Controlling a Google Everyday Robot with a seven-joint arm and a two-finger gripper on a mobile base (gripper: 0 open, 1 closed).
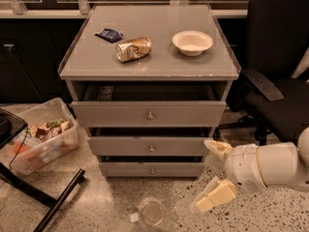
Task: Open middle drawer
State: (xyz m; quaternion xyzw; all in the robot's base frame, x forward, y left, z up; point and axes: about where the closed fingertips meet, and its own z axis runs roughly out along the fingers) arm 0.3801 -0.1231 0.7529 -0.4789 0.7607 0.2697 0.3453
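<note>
— Gripper [208,175], where does it sit?
— Low at the right, near the floor, beside the grey cabinet [77,71]. Its fingers [218,148] are spread wide with nothing between them.
— Middle drawer [120,146]?
— Second of three fronts, with its round knob [151,149] at centre. The upper finger is by its right end; whether it touches, I cannot tell.
— On top?
— Crushed can [133,49], white bowl [192,42].

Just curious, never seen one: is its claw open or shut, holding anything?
Gripper: open, holding nothing, at lower right, apart from the middle drawer.
</note>
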